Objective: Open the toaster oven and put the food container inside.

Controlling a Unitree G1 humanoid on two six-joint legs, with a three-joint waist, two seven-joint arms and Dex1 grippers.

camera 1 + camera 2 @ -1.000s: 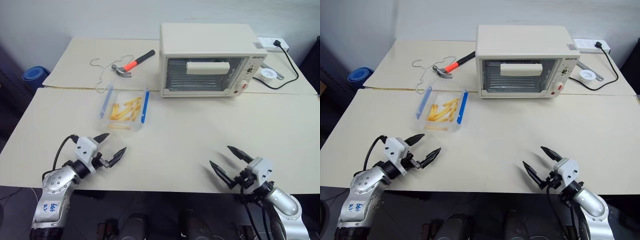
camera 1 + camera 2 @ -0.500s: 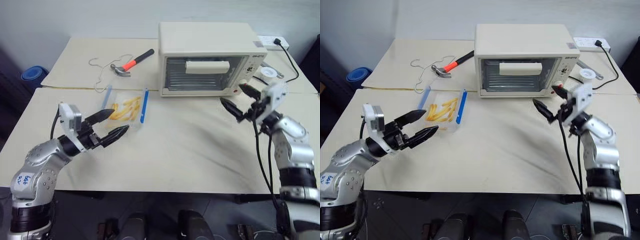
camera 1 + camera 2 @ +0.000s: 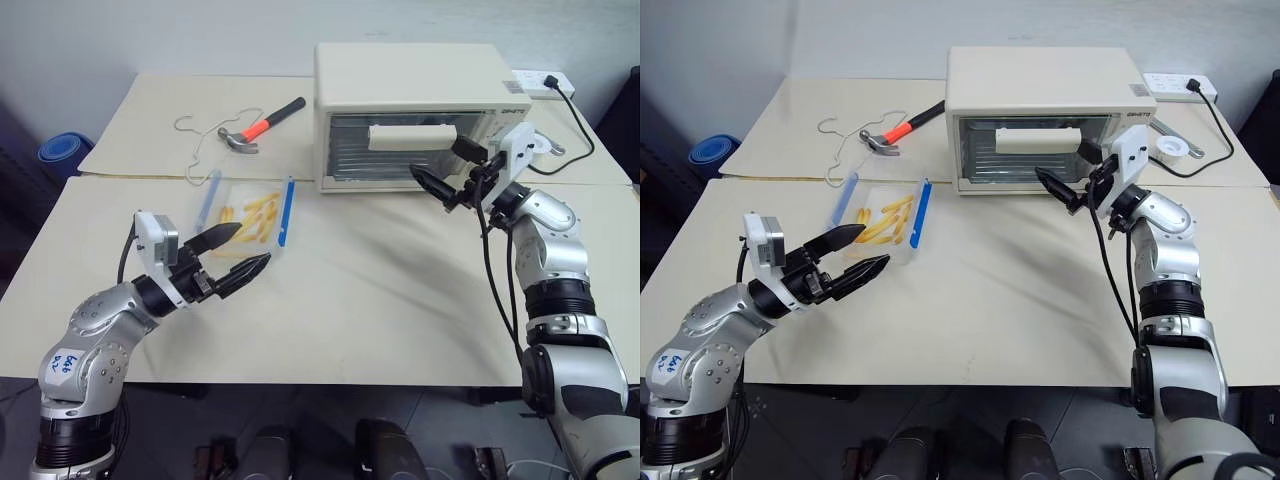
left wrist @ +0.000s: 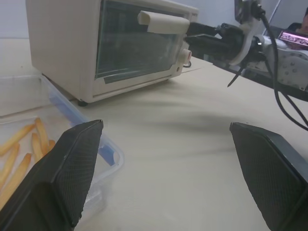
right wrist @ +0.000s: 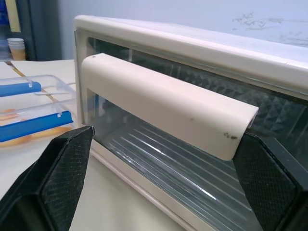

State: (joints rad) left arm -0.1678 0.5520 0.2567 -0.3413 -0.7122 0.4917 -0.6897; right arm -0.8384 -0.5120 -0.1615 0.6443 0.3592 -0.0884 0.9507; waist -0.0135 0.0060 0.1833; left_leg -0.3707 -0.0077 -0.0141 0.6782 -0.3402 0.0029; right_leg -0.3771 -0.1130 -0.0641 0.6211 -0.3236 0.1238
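One boxy cream-white toaster oven [image 3: 415,110] sits shut at the desk's [image 3: 400,290] back; its stiff cream bar handle [image 3: 412,137] looks the place to pull. Right hand [image 3: 446,173] spread before it. Light clear plastic food container [image 3: 250,215] lies beside the spread left hand [image 3: 232,256].

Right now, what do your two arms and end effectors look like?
Both arms are silver-grey metal with black joint bands. Each end effector, left and right, has two pointed black fingers with textured pads, a white camera block at the wrist, and a black cable. The left arm carries a white sticker with blue handwriting.
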